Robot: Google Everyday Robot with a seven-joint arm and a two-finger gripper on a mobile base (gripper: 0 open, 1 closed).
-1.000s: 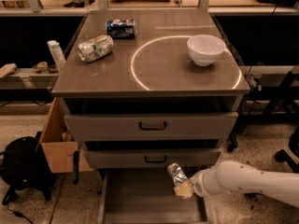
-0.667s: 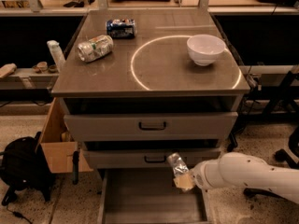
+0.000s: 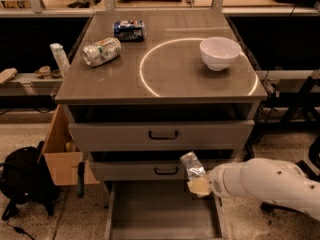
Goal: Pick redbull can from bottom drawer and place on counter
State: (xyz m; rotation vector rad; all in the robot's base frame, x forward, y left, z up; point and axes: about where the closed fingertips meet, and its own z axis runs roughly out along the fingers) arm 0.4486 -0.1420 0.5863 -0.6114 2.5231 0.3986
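My gripper is at the end of the white arm that comes in from the lower right. It is shut on the redbull can, a slim silver can held tilted in front of the middle drawer front. The can hangs above the open bottom drawer, whose grey floor shows bare. The counter with its white circle is above, well clear of the can.
On the counter lie a dented silver-green can at the left, a dark blue can at the back and a white bowl at the right. Two drawer fronts with black handles are shut. A cardboard box and a black bag stand at the left.
The arm has lifted the can almost straight up, from just over the drawer to the height of the middle drawer front.
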